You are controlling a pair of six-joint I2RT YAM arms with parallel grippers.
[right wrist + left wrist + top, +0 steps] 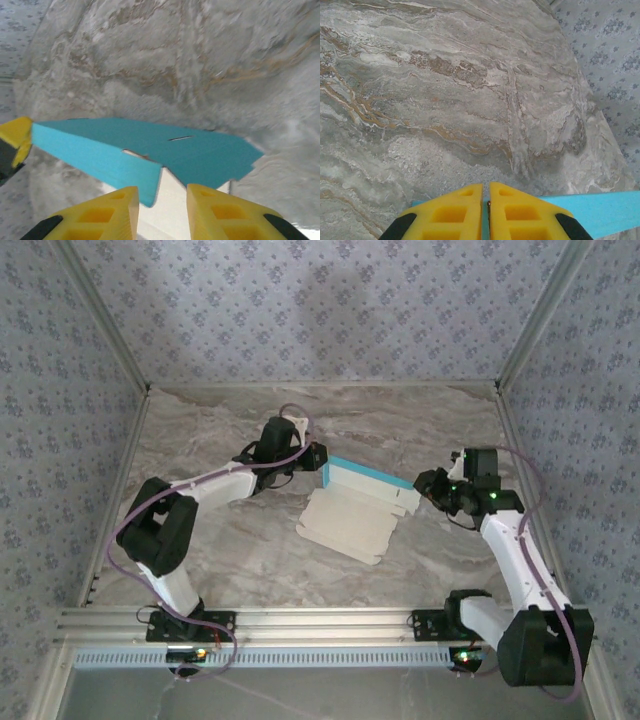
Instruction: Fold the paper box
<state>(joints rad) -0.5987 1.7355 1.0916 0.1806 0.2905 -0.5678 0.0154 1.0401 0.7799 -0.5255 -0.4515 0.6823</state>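
Note:
The paper box (352, 520) lies mid-table, its beige inside face up and flat. A long light-blue wall (368, 476) is folded upright along its far edge. My left gripper (321, 468) is shut on the left end of that wall. In the left wrist view a blue strip (602, 210) runs out between the nearly touching yellow fingertips of the left gripper (486, 186). My right gripper (424, 484) is at the box's right end. In the right wrist view the right gripper (162, 190) stands open, with a blue flap corner (145, 185) and beige card between its fingers.
The marble tabletop (250, 560) is bounded by patterned walls at the back (320, 310) and on both sides. An aluminium rail (300, 625) carrying the arm bases runs along the near edge. One yellow finger (15, 132) of the left gripper shows at the left of the right wrist view.

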